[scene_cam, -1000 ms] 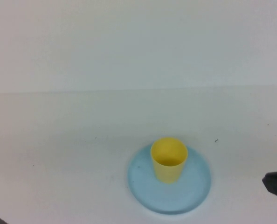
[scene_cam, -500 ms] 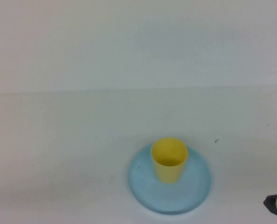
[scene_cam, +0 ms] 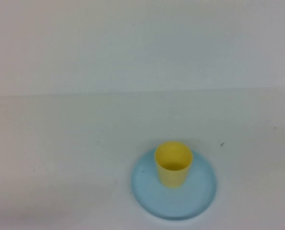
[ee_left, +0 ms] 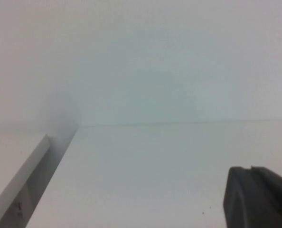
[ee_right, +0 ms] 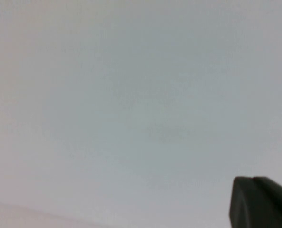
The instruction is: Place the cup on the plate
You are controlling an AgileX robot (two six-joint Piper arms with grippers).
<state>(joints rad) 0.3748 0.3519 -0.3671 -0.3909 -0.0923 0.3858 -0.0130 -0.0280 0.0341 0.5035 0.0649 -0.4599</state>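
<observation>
Yellow cup point(scene_cam: 173, 167) upright on plate point(scene_cam: 200, 194), both grippers' point(ee_left: 259, 197) point(ee_right: 260, 202) jaws cut off, state unclear.

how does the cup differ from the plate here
The cup is yellow; the plate is light blue. The cup stands upright and tall, while the plate lies flat and low. The cup is much narrower than the plate and sits on it, toward its far side. Both look like plain, smooth plastic. Neither arm's tool is near them: left tool, right tool.

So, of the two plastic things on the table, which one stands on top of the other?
The yellow cup stands upright on the wide blue plate, which lies flat on the table. The left gripper and right gripper touch neither.
</observation>
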